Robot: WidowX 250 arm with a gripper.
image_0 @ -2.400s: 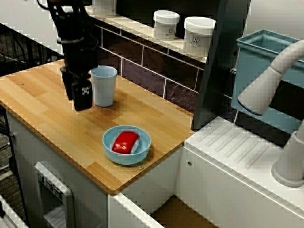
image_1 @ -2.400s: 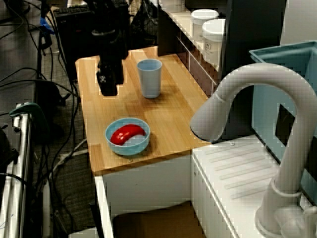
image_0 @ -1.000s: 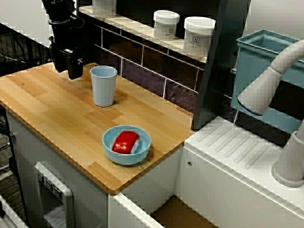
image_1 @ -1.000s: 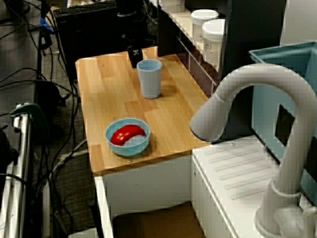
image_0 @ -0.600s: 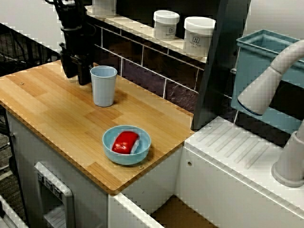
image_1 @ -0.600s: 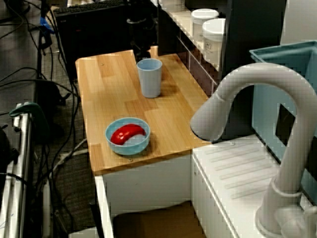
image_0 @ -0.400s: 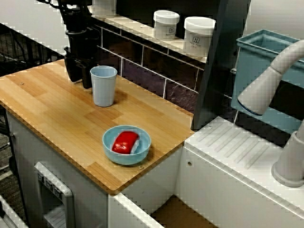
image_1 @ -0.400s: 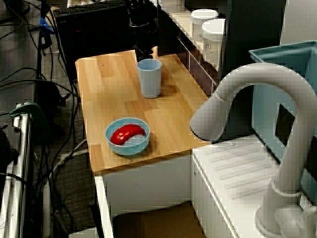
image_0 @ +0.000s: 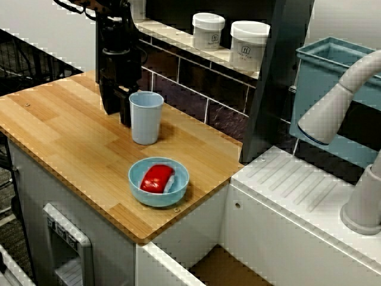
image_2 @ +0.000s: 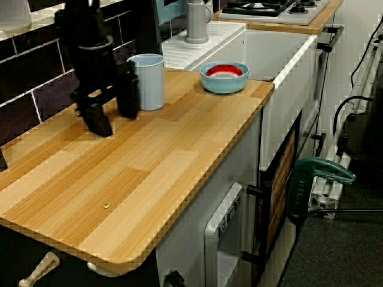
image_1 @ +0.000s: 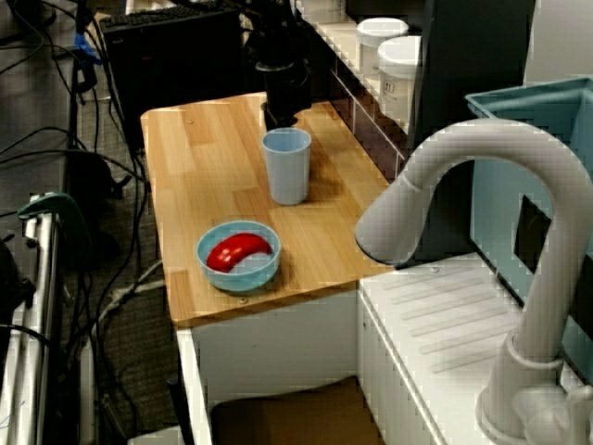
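Note:
A light blue cup [image_0: 146,117] stands upright on the wooden counter [image_0: 65,143]. My black gripper [image_0: 117,110] is down at the counter just behind the cup, on its far-left side. In the low view along the counter, the gripper [image_2: 112,110] is open with nothing between its fingers. One finger [image_2: 127,92] sits against the cup [image_2: 148,81]. A blue bowl [image_0: 158,182] holding a red object [image_0: 156,178] sits near the counter's front corner, apart from the cup. In the view from the sink side, the gripper [image_1: 280,116] stands right behind the cup [image_1: 286,165].
White lidded jars [image_0: 249,44] stand on the tiled ledge behind the counter. A dark upright panel [image_0: 268,83] borders the counter on the right. Beyond it are a white sink drainer [image_0: 297,190], a grey tap [image_0: 351,95] and a teal bin [image_0: 333,89].
The gripper swung from the cup's left side around to behind it and came down a little. The cup has slid a little toward the bowl. The bowl has not moved.

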